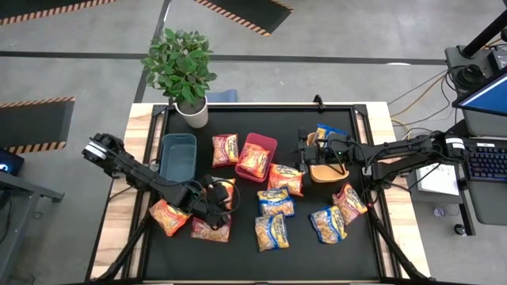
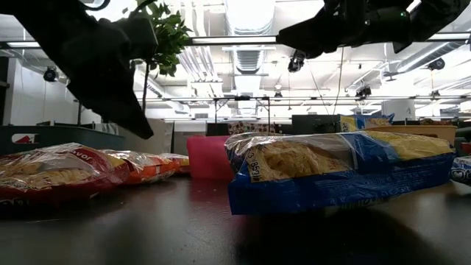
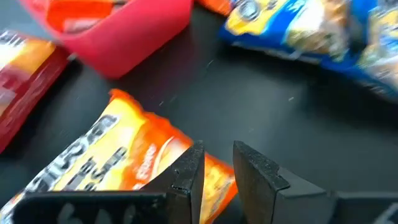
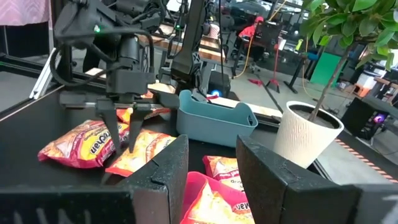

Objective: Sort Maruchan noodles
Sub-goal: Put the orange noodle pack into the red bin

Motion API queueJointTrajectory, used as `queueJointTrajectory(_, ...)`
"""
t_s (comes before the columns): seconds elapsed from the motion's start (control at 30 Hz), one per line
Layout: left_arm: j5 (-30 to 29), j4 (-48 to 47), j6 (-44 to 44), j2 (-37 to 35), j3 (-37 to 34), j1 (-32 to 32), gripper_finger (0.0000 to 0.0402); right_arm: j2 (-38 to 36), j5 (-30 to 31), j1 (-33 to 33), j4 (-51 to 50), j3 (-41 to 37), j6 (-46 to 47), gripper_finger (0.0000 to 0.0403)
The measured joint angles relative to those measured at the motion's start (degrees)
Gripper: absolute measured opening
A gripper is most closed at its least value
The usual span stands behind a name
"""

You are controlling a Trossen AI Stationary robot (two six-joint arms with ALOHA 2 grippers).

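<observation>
Several noodle packets lie flat on the black mat [image 1: 238,253]: red-pink ones [image 1: 169,216], orange ones [image 1: 225,149] and blue-and-yellow ones [image 1: 272,231]. One orange packet sits in the red bin [image 1: 268,142], and a blue one [image 1: 326,133] rests on the tan bin [image 1: 325,171]. The teal bin [image 1: 177,154] holds nothing I can see. My left gripper [image 1: 212,195] is low at the mat's near left, open over an orange packet [image 3: 112,168]. My right gripper [image 1: 304,155] is open, holds nothing, and hovers between the red and tan bins. My left gripper has its two fingers apart over one end of the orange packet, coming from above and pointing down [image 4: 123,134]. The rest of the packet [image 1: 228,195] spreads out to one side, on the mat.
A potted plant [image 1: 184,75] stands at the mat's far left corner, behind the teal bin. A red-pink packet [image 4: 81,146] lies close beside the left gripper. Blue packets [image 2: 338,169] fill the near middle. Bare mat shows along the near edge.
</observation>
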Motion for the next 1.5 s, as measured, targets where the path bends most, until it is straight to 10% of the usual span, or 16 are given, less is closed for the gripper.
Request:
queueJointTrajectory(0.67,-2.41,-13.83,-5.70,1.16,-0.57,0.01,0.0041,0.00,-0.03,0.04,-1.18,0.00,3.95,0.0125)
queueJointTrajectory(1.07,0.12,13.23,7.75,5.44,0.46,-0.21,0.0040,0.00,-0.04,0.04,-1.22,0.00,4.13,0.0125)
queueJointTrajectory(1.5,-0.42,-27.84,8.14,1.41,11.34,-3.33,0.0040,-0.17,0.29,0.06,-7.75,7.15,19.20,0.0125)
